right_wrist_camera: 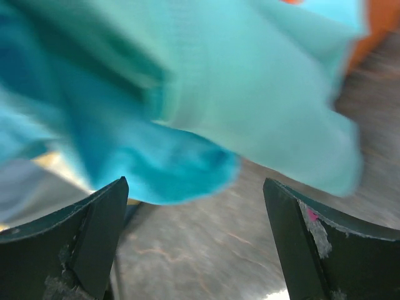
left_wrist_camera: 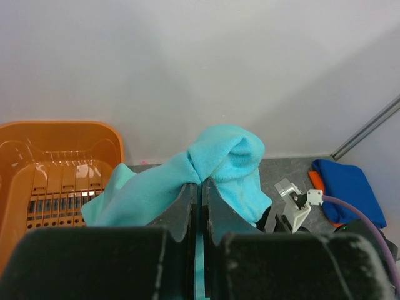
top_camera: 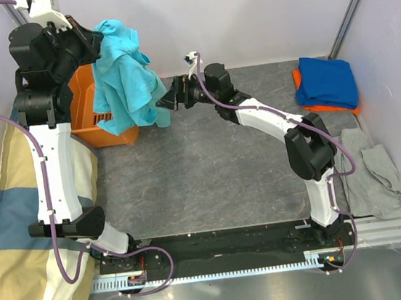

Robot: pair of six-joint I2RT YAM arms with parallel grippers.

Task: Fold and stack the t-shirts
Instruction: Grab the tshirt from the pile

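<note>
My left gripper is shut on a turquoise t-shirt and holds it high, so it hangs down in front of the orange basket. In the left wrist view the cloth bunches over my closed fingertips. My right gripper is open, right beside the hanging shirt's lower right edge. In the right wrist view the shirt's hem hangs just above and ahead of my open fingers, not between them. A folded royal blue t-shirt lies on an orange one at the far right.
A grey cloth lies at the right edge of the table. The big blue-and-cream striped pillow lies left of the left arm. The orange basket stands at the far left, behind the hanging shirt. Walls close the back and the right side.
</note>
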